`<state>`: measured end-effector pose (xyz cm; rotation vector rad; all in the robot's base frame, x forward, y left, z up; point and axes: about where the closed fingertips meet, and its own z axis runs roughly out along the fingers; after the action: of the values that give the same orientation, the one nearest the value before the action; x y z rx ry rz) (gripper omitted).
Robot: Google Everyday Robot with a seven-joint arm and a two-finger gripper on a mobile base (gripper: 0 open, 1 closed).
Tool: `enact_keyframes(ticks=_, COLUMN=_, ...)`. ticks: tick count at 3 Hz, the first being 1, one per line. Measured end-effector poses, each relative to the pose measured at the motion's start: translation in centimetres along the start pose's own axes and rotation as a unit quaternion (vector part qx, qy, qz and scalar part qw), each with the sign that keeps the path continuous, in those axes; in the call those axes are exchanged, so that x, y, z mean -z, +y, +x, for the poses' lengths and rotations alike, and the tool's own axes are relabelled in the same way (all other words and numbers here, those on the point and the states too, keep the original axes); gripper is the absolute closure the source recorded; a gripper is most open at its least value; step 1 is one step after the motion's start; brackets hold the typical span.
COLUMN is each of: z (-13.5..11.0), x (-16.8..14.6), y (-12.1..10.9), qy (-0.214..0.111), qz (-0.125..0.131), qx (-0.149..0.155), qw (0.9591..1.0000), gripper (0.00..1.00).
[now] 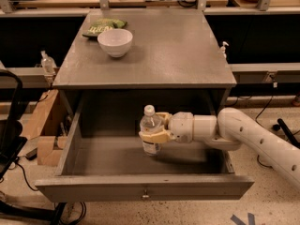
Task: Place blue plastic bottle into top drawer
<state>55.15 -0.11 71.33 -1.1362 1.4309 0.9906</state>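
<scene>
- Gripper is reaching in below the grey table from its right side, with tan fingers clasping the blue plastic bottle around its middle.
- That bottle is standing upright just under the table's front edge, inside the pulled-out top drawer; its base seems to be hovering close to the drawer floor, though contact is hard to judge.
- Its white label is showing dark print too faint to read.
- The white arm is crossing over the drawer's right wall.
- A small metal knob is sitting mid-panel, below the table's front.
- A white bowl is resting on the table's back left, with a green packet lying behind it, its lettering unreadable.
- One small pump bottle is standing off the table's left side, and another by its right edge.
</scene>
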Motion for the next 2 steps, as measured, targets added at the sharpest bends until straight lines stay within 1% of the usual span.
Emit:
enact_keyframes(ticks=1, z=1.24, x=0.48, y=-0.54, qy=0.035, qz=0.021, qx=0.022, qw=0.9989, gripper=0.98)
enact_keyframes(ticks=2, z=1.14, x=0.26, y=-0.38, qy=0.033, qz=0.017, qx=0.021, qw=0.9991, gripper=0.76)
